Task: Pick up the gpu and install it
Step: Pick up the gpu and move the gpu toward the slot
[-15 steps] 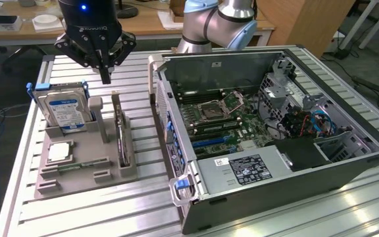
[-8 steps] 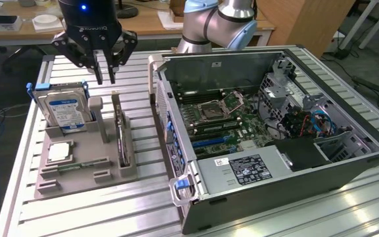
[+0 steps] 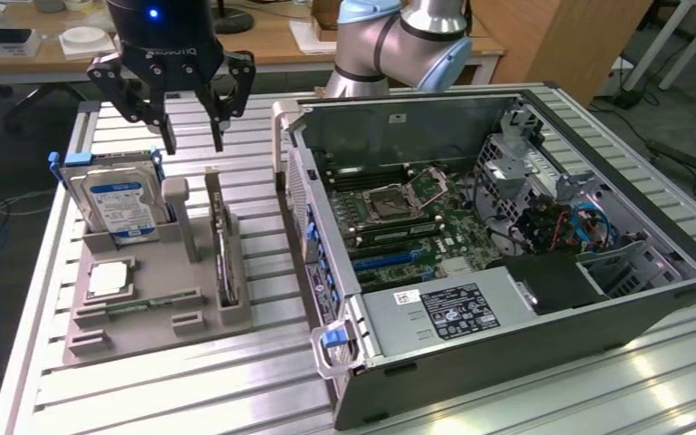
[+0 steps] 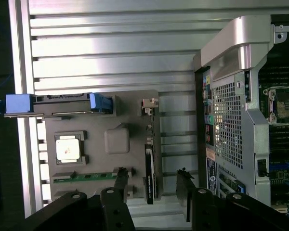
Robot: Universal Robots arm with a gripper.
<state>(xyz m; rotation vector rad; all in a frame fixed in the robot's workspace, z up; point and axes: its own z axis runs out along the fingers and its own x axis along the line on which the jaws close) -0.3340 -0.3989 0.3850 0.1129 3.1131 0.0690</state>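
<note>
tool (image 3: 192, 141) spread, empty | hovering over gpu (image 4: 150, 175) | gpu on edge in grey holder (image 3: 142, 322) slot, beside open case (image 3: 542, 355)

The black gripper (image 4: 152, 179) has its fingers spread well above the gpu (image 4: 150, 168), a thin dark circuit card set on edge in a grey plastic holder (image 4: 94, 163). That holder also carries a hard drive with blue end brackets (image 4: 62, 105), a square silver processor chip (image 4: 68, 148) and a narrow green memory stick (image 4: 86, 177). An open grey metal computer case (image 4: 231, 120) stands beside it on the ribbed aluminium table (image 4: 111, 57).
</note>
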